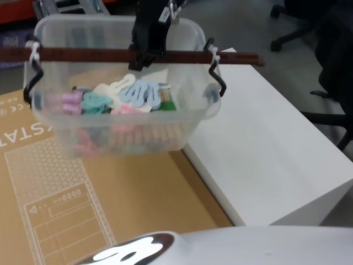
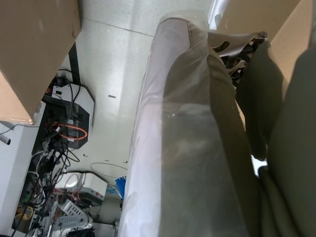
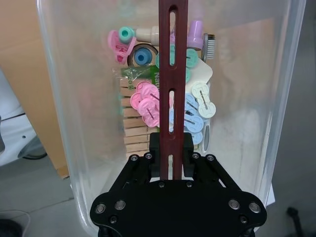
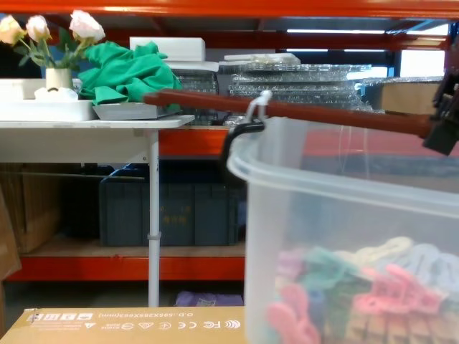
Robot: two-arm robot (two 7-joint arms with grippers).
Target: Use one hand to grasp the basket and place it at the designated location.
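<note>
One right hand [image 1: 144,55] pinches the reddish-brown bar handle [image 1: 83,54] of the translucent, clip-filled basket [image 1: 190,124].

Storeroom used as a robotics workshop. Orange steel racking [image 4: 215,7] holds dark blue crates [image 4: 165,211] and film-wrapped stock [image 4: 308,79] — warehouse fittings. Around it stand a white worktable [image 4: 86,123], a printed cardboard carton [image 1: 83,210] and office chairs [image 1: 337,49]; cables and electronics [image 2: 64,128] (loosely tangled) lie on the pale floor [image 2: 118,64].

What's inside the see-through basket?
Pink, teal and blue plastic clips and wooden clothespins lie inside the basket. The handle and right gripper cover whatever sits underneath them.
</note>
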